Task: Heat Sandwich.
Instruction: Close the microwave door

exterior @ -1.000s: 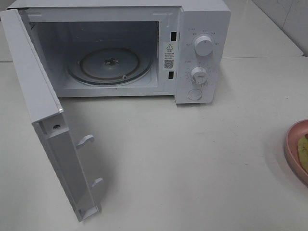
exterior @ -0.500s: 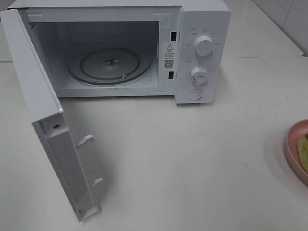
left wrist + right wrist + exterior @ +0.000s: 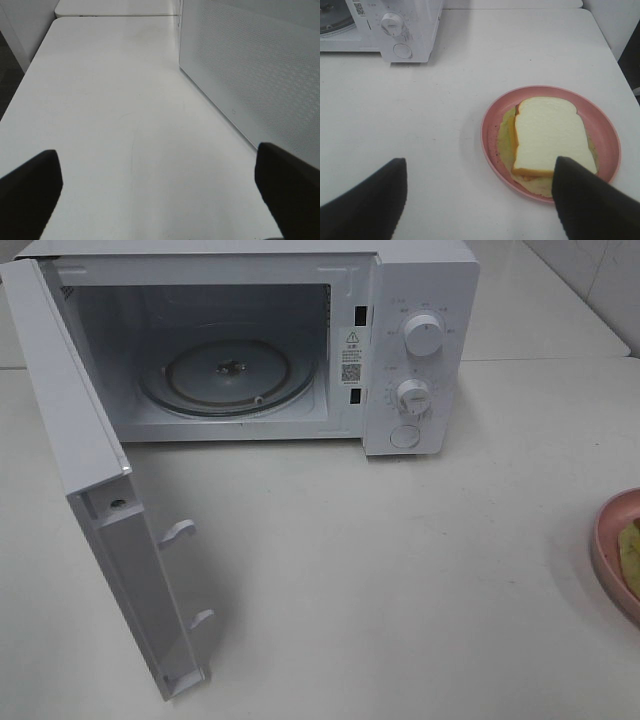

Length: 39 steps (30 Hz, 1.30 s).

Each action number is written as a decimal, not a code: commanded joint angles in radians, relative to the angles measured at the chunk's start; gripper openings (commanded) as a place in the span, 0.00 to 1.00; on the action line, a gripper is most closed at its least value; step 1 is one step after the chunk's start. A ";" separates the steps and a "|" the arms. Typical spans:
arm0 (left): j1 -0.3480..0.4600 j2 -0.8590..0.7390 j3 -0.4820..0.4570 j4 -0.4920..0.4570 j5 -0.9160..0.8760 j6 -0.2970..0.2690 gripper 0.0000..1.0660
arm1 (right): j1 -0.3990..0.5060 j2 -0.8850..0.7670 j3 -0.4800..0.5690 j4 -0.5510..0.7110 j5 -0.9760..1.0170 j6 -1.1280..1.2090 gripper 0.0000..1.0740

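The sandwich (image 3: 547, 137) lies on a round pink plate (image 3: 605, 130): white bread on top, yellow filling at its edge. My right gripper (image 3: 479, 170) hovers open above the table just short of the plate, one finger (image 3: 585, 200) in front of the plate's near rim. In the high view only a sliver of the plate (image 3: 612, 540) and a yellowish edge of the sandwich (image 3: 632, 550) show at the right border. My left gripper (image 3: 157, 165) is open and empty over bare table beside the microwave door (image 3: 250, 75). Neither gripper shows in the high view.
The white microwave (image 3: 420, 300) stands at the back with its door (image 3: 90, 470) swung wide toward the front left. Its glass turntable (image 3: 230, 370) is bare. Two knobs (image 3: 424, 335) and a button are on its right panel.
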<state>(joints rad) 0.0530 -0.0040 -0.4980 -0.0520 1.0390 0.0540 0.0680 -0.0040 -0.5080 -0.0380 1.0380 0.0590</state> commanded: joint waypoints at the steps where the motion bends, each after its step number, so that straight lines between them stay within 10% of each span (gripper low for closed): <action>1: 0.001 -0.021 0.004 -0.003 -0.009 -0.006 0.95 | -0.006 -0.027 0.001 0.001 -0.001 -0.007 0.71; 17: 0.001 0.030 -0.031 0.006 -0.066 -0.006 0.89 | -0.006 -0.027 0.001 -0.001 -0.001 -0.003 0.71; 32: 0.001 0.225 0.089 0.006 -0.473 -0.006 0.11 | -0.006 -0.027 0.001 -0.001 -0.001 -0.003 0.71; 39: 0.001 0.332 0.179 0.007 -0.676 -0.005 0.00 | -0.006 -0.027 0.001 -0.001 -0.001 -0.003 0.71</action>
<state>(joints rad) 0.0530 0.3250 -0.3230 -0.0440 0.4020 0.0540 0.0680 -0.0040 -0.5080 -0.0380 1.0380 0.0590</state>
